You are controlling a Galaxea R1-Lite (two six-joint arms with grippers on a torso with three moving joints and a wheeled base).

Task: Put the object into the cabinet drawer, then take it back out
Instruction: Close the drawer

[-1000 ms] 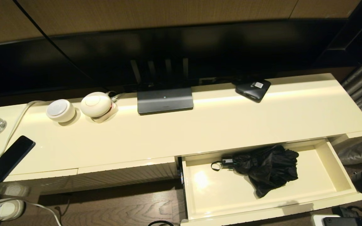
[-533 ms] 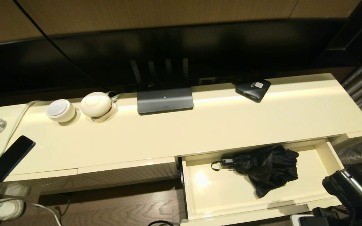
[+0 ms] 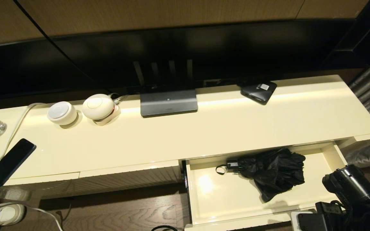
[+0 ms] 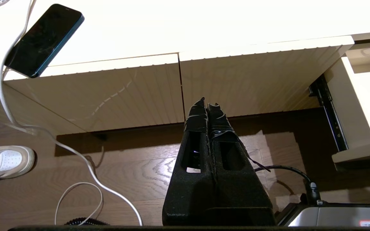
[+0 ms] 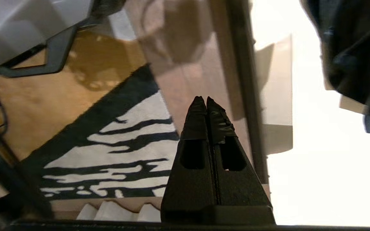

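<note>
Black, glossy folds of the compact umbrella (image 3: 273,171) lie loose inside the open cabinet drawer (image 3: 336,160), toward its back right part, with the short handle and wrist loop (image 3: 221,169) pointing to the robot's left. The drawer stands pulled out from under the cream counter (image 3: 204,131).

At the drawer's front right corner the right arm shows in the head view. Its right gripper (image 5: 203,101) has both fingers pressed together, holding nothing; in its wrist view it sits near the drawer's front edge, apart from the umbrella's fabric (image 5: 355,57).

Down by the wooden floor (image 4: 140,173), the left gripper (image 4: 206,104) is likewise closed and empty, pointing at the ribbed cream front panels (image 4: 133,93).

On the counter rest a dark phone (image 3: 11,162), two round white devices (image 3: 62,112), a grey router (image 3: 168,102) and a small black box (image 3: 258,90).
</note>
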